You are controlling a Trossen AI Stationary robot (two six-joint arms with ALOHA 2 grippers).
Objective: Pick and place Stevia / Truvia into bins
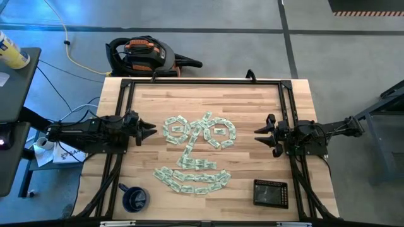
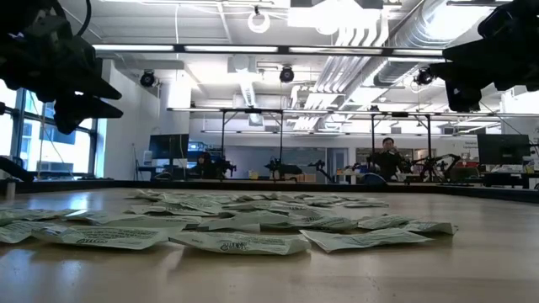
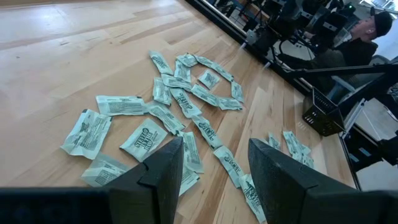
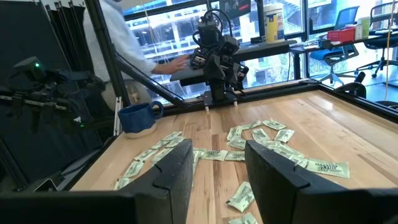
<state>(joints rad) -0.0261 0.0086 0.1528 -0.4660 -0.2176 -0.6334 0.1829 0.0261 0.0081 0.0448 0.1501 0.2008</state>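
A: Left gripper (image 1: 151, 130)?

B: Dark two-finger gripper, fingers spread, nothing between them. It hangs above the table at 9 o'clock of the pale light-wood tabletop (image 1: 252, 107), pointing inward.

A: Right gripper (image 1: 259, 133)?

B: At 3 o'clock, facing the left one. Its wrist view shows a clear gap between the fingers (image 4: 275, 167) and only the table and sachets lying on it beyond, so released, holding nothing.

A: Sachets?

B: The small flat pale green and white paper Stevia sachets (image 1: 196, 151) lie flat mid-table, between the two grippers and touching neither. From overhead they make a face: two loops toward 12 o'clock, a strip down the middle, a curved band toward 6 o'clock. Many overlap or touch.

A: Bin?

B: The shallow square black gridded tray (image 1: 271, 193) sits at about 5 o'clock, well apart from the sachets. No sachet shows in it.

A: Anything else?

B: A dark blue round mug (image 1: 134, 198) at 7 o'clock. An orange and black vacuum (image 1: 144, 55) is on the floor beyond 12 o'clock. A person (image 2: 387, 156) sits far back in the room.
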